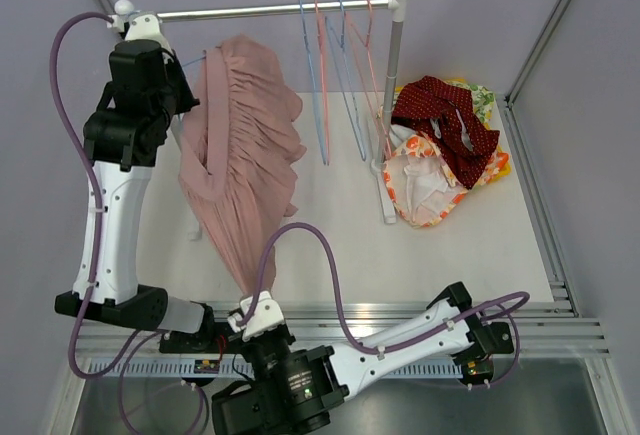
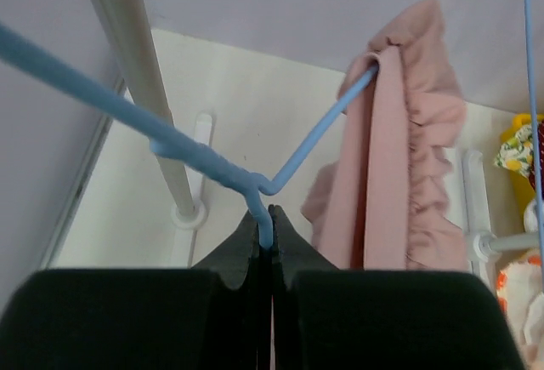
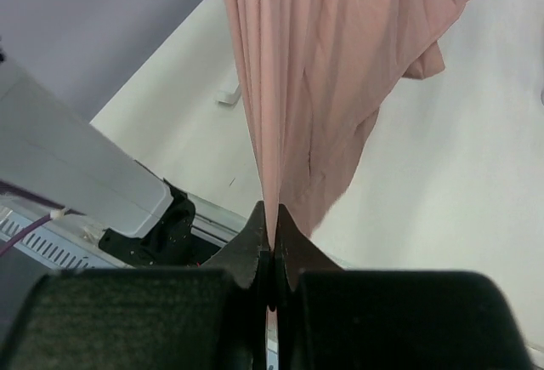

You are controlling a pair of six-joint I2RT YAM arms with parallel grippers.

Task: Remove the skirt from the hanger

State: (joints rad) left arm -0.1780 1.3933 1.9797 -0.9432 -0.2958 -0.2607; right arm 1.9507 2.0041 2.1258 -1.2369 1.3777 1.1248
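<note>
Clamping the wire of the blue hanger [image 2: 195, 159] at its bend, the left gripper [image 2: 264, 217] is clenched shut at the upper left of the rack, just beside the left end of the rail [image 1: 260, 10]. Whether the hanger hook sits on the rail cannot be told from any view. The left rack post [image 2: 136, 55] stands just behind the hanger in the left wrist view.

1 arm of the hanger runs up and to the right into the waistband of the pink skirt [image 1: 245, 145]. The skirt is on the hanger, its gathered waistband draped over that arm. From there the fabric runs down toward the near edge of the white surface [image 1: 330, 205], narrowing to a point.

That point is held by the right gripper [image 3: 270, 217], which is clenched on the hem with both fingers pressed together on the cloth. The fabric above the grip is drawn into straight folds.

Right of the skirt, several bare blue and pink hangers [image 1: 340, 75] hang from the rail. The right rack post [image 1: 393, 65] stands just beside them. A pile of clothes [image 1: 445, 145], red dotted and orange floral, lies on the surface at the far right, touching the base of that post.
</note>
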